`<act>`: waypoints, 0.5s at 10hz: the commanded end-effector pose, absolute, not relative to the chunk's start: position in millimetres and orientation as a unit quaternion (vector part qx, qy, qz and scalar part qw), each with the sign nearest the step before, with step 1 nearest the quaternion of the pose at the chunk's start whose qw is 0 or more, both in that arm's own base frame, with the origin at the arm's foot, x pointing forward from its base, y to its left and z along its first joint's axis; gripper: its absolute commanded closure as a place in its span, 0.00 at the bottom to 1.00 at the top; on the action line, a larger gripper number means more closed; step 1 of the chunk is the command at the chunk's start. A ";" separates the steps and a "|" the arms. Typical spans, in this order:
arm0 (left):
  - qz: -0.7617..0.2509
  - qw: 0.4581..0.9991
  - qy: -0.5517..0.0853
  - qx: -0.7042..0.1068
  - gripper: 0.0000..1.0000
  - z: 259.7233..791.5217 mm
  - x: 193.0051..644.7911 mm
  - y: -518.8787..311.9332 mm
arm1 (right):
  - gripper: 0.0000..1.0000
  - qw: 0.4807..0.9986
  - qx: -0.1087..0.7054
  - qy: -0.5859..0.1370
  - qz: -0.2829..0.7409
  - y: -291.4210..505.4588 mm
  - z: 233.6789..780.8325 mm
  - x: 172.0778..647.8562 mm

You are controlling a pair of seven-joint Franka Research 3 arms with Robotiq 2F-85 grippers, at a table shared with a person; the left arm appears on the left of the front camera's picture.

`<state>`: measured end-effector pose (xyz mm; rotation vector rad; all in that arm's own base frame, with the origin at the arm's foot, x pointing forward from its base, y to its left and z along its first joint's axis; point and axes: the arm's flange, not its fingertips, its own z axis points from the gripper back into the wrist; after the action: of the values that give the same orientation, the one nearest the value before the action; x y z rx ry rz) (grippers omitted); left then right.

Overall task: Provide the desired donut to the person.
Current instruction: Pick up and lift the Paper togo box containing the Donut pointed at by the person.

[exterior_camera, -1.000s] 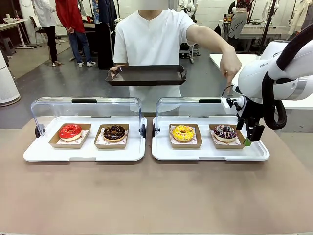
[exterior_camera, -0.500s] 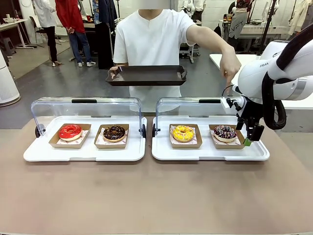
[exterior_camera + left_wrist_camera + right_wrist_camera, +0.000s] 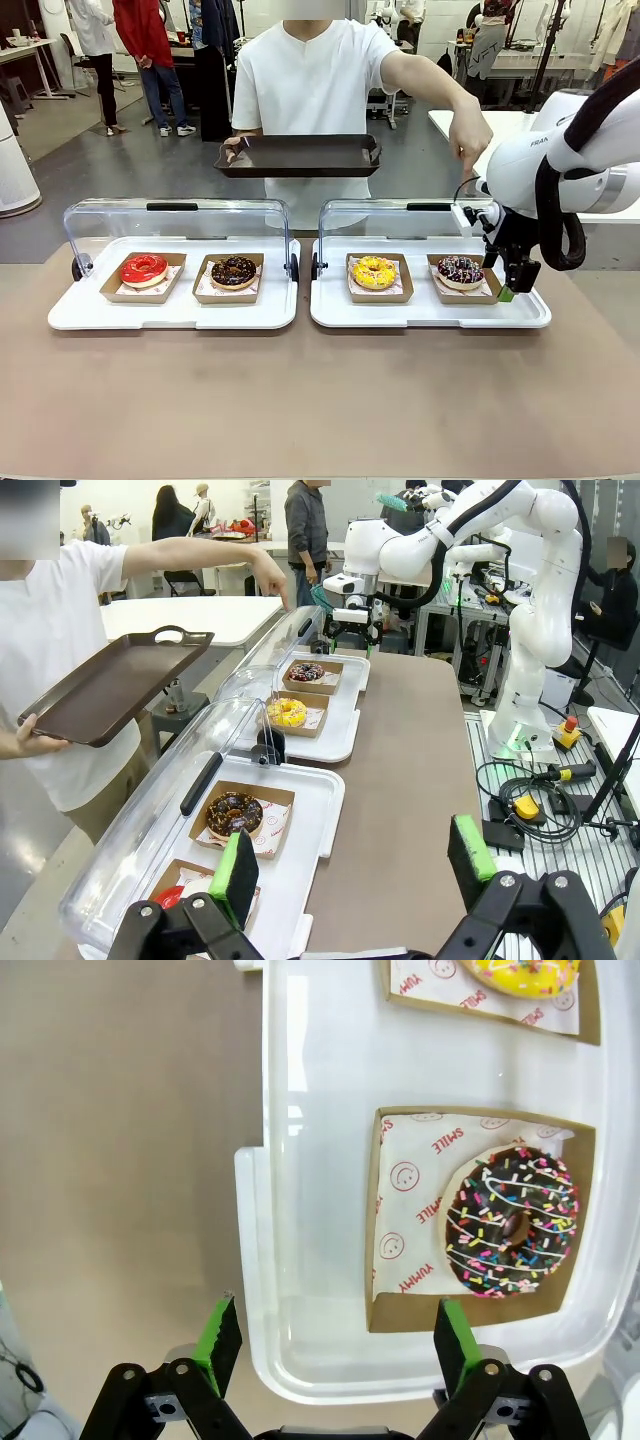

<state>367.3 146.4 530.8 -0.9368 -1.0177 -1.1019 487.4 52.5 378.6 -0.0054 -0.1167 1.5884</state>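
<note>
The brown table (image 3: 320,400) filled the lower half of the front view. At upper centre stood the person (image 3: 310,80), whose one hand held a dark brown tray (image 3: 300,155) level at chest height. The other hand (image 3: 468,130) was at upper right, its finger pointing down above the right end of the right display tray (image 3: 420,315). The right arm (image 3: 560,160) entered from the right edge. Two white display trays sat side by side at mid-frame, each with its clear lid raised at the far side. The left display tray (image 3: 170,315) carried a red donut (image 3: 143,268) and a chocolate donut (image 3: 234,270). The right one carried a yellow donut (image 3: 374,271) and, at centre right, a sprinkled chocolate donut (image 3: 460,269) in its cardboard box. The right gripper (image 3: 503,280) hung just beside that box, released and empty; in the right wrist view its fingers spanned the tray's edge. The left gripper (image 3: 352,865) was likewise released and empty, above the table.
</note>
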 end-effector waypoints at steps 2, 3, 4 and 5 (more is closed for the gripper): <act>-0.482 0.630 -0.448 -0.412 0.00 531.4 366.3 146.6 | 0.00 0.693 -0.021 -0.048 0.719 44.7 358.0 478.1; -0.482 0.630 -0.448 -0.412 0.00 531.4 366.3 146.6 | 0.00 0.694 -0.024 -0.052 0.718 41.6 354.3 478.8; -0.482 0.630 -0.448 -0.412 0.00 531.4 366.3 146.6 | 0.00 0.697 -0.026 -0.058 0.714 39.1 350.9 481.1; -0.482 0.630 -0.448 -0.412 0.00 531.4 366.3 146.6 | 0.00 0.694 -0.026 -0.064 0.716 38.5 348.0 483.1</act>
<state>367.3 146.4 530.8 -0.9368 -1.0176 -1.1019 481.2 42.7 356.7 -0.0261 -0.1267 1.5784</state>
